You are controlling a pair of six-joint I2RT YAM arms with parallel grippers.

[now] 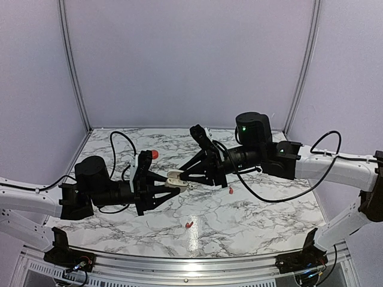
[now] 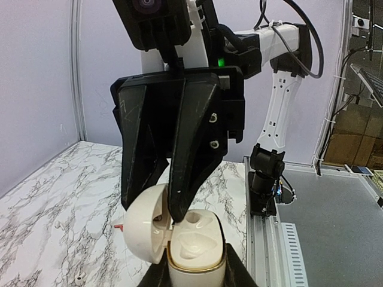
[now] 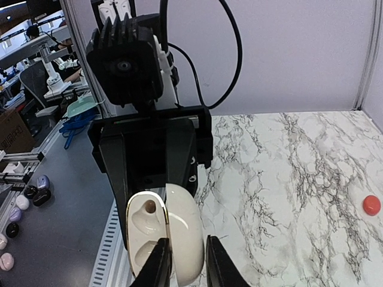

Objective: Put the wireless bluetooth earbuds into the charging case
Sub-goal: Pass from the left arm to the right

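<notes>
Marble-patterned tabletop (image 1: 269, 209) fills the floor of the white-walled cell, and both arms reach in over it from the near edge. The left arm (image 1: 36, 200) comes in from 8 o'clock and the right arm (image 1: 335, 167) from 3 o'clock. They meet a little left of the table's middle.

The left gripper (image 1: 170, 185) is closed on the base of the charging case (image 2: 194, 245) and holds it up off the marble. The case is cream-white with a gold rim, and its hinged lid (image 2: 143, 227) stands open, showing two pale hollows inside. The right gripper (image 3: 188, 266) has its jaws drawn in narrow around that lid. One finger (image 2: 182, 179) sits on the lid's inner face and the other passes behind its outer dome, so both pincers grip the same case.

A small red round object (image 1: 154, 154) sits on the table between 10 and 11 o'clock from the case, near the left wrist.

The wireless bluetooth earbuds lie on the marble, apart from the case and from each other. One earbud (image 1: 231, 191) is just past 3 o'clock from the case, below the right gripper's body. The other earbud (image 1: 189, 225) is close to 6 o'clock, nearer the front edge.
</notes>
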